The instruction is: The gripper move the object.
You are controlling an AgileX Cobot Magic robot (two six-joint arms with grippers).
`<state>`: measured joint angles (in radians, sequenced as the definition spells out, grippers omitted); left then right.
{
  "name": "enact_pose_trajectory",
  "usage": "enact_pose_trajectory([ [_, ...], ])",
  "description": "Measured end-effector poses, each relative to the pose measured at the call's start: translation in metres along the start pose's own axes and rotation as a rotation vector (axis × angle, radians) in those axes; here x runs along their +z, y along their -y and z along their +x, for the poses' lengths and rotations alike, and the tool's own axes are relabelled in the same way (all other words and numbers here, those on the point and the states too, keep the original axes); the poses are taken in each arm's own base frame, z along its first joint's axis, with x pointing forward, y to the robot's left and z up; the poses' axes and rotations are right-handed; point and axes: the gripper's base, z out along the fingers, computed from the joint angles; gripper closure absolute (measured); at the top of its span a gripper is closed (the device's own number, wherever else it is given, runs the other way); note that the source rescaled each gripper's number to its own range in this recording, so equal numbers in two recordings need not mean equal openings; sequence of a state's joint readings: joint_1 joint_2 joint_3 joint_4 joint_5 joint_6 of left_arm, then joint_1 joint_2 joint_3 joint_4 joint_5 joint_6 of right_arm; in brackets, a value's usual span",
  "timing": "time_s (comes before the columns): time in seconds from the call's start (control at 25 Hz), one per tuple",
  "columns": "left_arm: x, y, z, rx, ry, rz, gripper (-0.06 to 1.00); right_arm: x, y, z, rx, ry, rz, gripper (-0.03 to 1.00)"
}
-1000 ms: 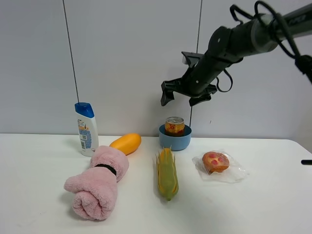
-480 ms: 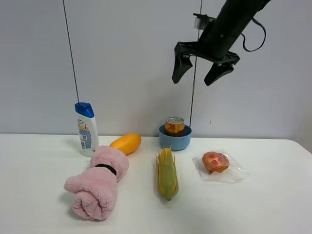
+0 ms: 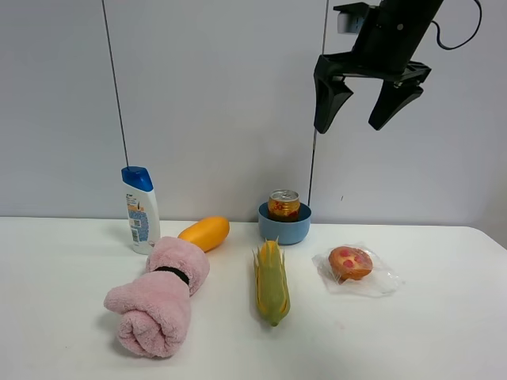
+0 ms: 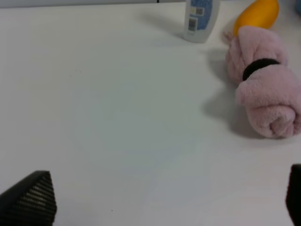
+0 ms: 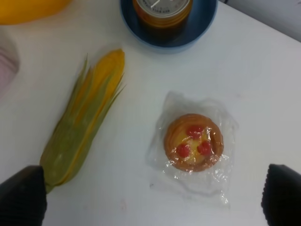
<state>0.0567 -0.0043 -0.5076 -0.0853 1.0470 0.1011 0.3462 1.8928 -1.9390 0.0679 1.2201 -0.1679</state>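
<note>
The small gold-yellow can [image 3: 283, 205] with red markings and a silver top stands upright inside a blue bowl [image 3: 284, 229] at the back of the table. It also shows in the right wrist view [image 5: 162, 9], in the bowl [image 5: 202, 26]. My right gripper [image 3: 362, 104] is open and empty, high in the air, above and to the right of the can, fingers pointing down. Its fingertips [image 5: 21, 200] show at the corners of the right wrist view. My left gripper [image 4: 160, 200] is open and empty over bare table; it is out of the high view.
A shampoo bottle [image 3: 141, 210], an orange mango [image 3: 205, 233], a rolled pink towel [image 3: 158, 296], a corn cob [image 3: 271, 281] and a wrapped bun [image 3: 351, 264] lie on the white table [image 3: 444, 332]. The wall stands close behind the bowl.
My right gripper has risen and moved to the right, away from the can in the bowl, and its fingers have turned to point down. The can has not moved.
</note>
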Motion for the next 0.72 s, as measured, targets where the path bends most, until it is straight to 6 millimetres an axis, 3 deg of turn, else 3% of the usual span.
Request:
enact_pose_trajectory([
  [0.2,0.0,0.0,0.0,0.0,0.0,0.0,-0.06,-0.024,-0.001,0.001,-0.007,0.048,0.018,0.03],
  [0.36,0.0,0.0,0.0,0.0,0.0,0.0,-0.06,-0.072,0.001,0.008,-0.032,0.137,0.101,0.04],
  [0.56,0.0,0.0,0.0,0.0,0.0,0.0,-0.06,-0.136,0.013,0.024,-0.036,0.237,0.328,0.04],
  [0.72,0.0,0.0,0.0,0.0,0.0,0.0,-0.06,-0.17,0.027,0.039,0.021,0.294,0.438,0.04],
])
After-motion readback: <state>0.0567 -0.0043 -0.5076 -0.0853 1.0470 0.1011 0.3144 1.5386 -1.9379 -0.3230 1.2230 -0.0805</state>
